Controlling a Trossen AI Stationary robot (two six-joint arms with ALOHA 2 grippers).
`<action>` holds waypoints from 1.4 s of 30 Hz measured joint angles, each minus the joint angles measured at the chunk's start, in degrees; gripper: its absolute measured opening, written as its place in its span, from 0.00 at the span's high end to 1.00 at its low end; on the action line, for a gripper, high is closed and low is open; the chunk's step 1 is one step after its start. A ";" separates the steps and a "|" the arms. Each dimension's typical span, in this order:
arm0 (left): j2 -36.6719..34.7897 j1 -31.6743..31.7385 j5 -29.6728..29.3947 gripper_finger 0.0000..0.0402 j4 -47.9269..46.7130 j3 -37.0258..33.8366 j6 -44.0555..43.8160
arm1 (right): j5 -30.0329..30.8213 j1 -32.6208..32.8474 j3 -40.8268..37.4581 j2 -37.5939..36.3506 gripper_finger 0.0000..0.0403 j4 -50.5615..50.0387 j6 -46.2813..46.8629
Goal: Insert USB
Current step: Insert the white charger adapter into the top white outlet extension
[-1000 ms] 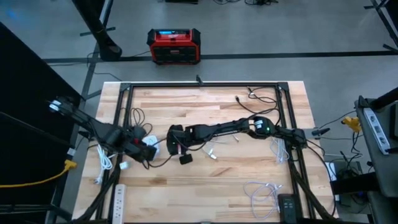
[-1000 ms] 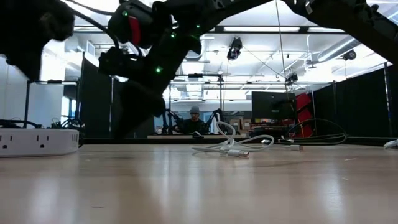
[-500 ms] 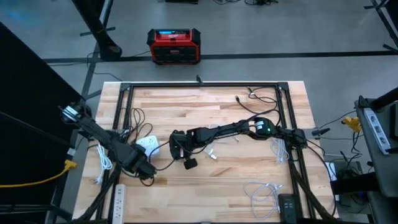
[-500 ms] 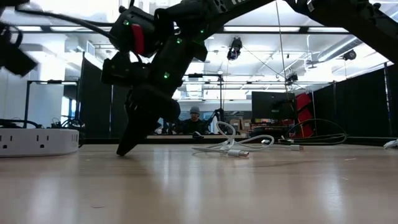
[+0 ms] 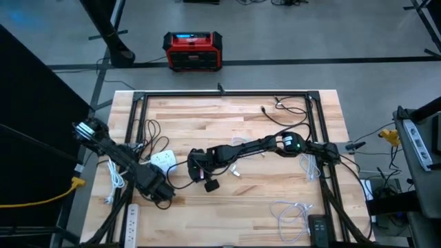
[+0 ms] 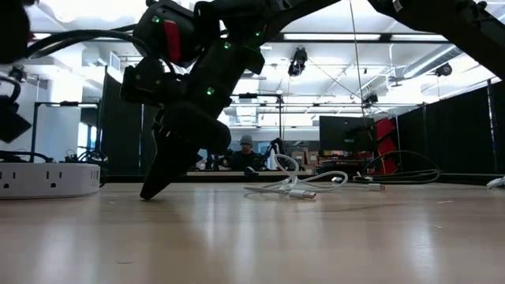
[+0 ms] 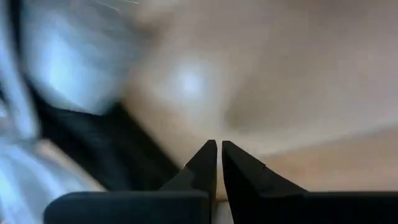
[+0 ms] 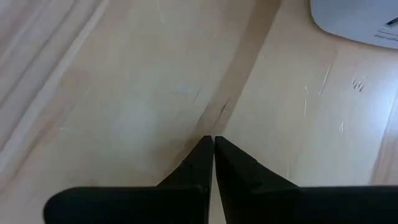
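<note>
Both pairs of jaws are drawn together with nothing between them. The left gripper [image 5: 164, 196] sits near the front left corner of the table [image 5: 275, 207], its fingers [image 7: 205, 163] nearly touching in the left wrist view over blurred wood and something dark. Just beside it, toward the back, a white power hub [image 5: 162, 159] lies on the butcher-block planks; the low view shows it as a white puck [image 6: 47, 178] with sockets along its side. A white power strip [image 5: 131, 219] lies along the front left edge, and white cables [image 5: 117, 180] trail beside the left arm.

Toward the middle, the right gripper [image 5: 196, 167] reaches across from the right side, tilted down, its tip [image 6: 150, 189] touching or almost touching the wood. Its fingers [image 8: 199, 158] meet over bare, scratched planks, with the edge of the white hub [image 8: 357, 22] close by. I cannot tell which cable carries the USB plug for the task; a small white connector and lead [image 5: 236, 171] lie near the right arm's forearm, seen low as a looped white cable [image 6: 296, 185].

Farther right, a coil of white cable [image 5: 289, 212] and a dark box [image 5: 318, 229] rest at the front right, and a dark cable [image 5: 286, 107] lies at the back.

Beyond the table stand a grey floor, a red and black case [image 5: 193, 50], ceiling lights, dark partitions, and a seated person [image 6: 247, 154].
</note>
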 joint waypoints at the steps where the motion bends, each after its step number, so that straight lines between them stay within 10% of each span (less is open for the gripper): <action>1: -0.42 0.06 -1.14 0.98 0.55 1.30 -0.33 | 0.00 0.00 0.00 0.00 0.99 0.04 -0.11; 11: -1.73 0.82 -15.82 1.00 -29.50 10.88 -5.16 | -0.05 0.11 -0.01 0.00 0.99 1.14 -0.21; 21: -1.83 1.17 -16.09 0.97 -20.43 -0.60 -4.46 | 0.03 0.15 -0.02 0.00 0.99 1.09 0.78; 42: -0.93 1.24 -17.16 0.35 -19.63 -0.61 0.30 | -2.97 0.71 -0.02 0.01 0.99 1.59 1.24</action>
